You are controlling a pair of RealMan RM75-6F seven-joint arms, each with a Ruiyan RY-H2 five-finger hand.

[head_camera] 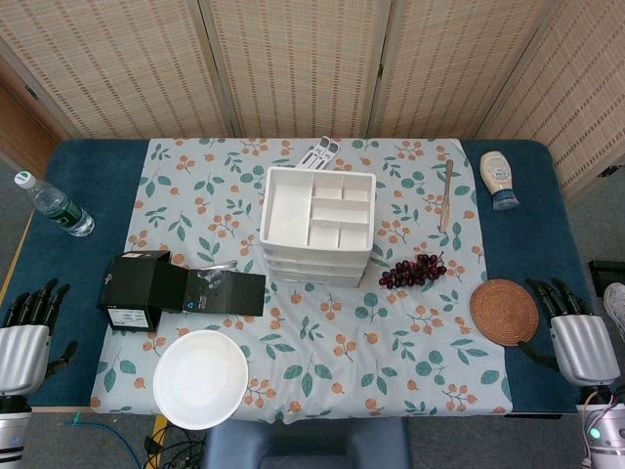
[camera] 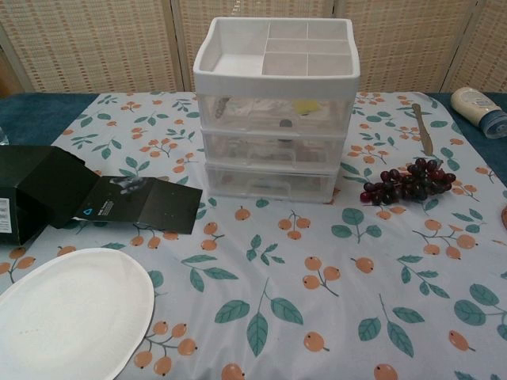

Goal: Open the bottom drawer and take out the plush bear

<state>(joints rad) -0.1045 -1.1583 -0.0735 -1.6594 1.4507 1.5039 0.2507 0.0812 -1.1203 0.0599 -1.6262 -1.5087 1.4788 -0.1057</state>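
Observation:
A white three-drawer organizer (head_camera: 317, 225) stands in the middle of the floral cloth, its top tray split into compartments. In the chest view its clear bottom drawer (camera: 269, 184) is pushed in, and I cannot make out the plush bear inside. My left hand (head_camera: 27, 327) hovers at the table's near left edge, fingers apart and holding nothing. My right hand (head_camera: 574, 327) hovers at the near right edge, likewise holding nothing. Neither hand appears in the chest view.
An open black box (head_camera: 156, 288) and a white plate (head_camera: 200, 378) lie near left of the drawers. Dark grapes (head_camera: 412, 271) and a woven coaster (head_camera: 503, 312) sit to the right. A water bottle (head_camera: 54, 205), a wooden spatula (head_camera: 446, 193) and a sauce bottle (head_camera: 499, 178) lie further back.

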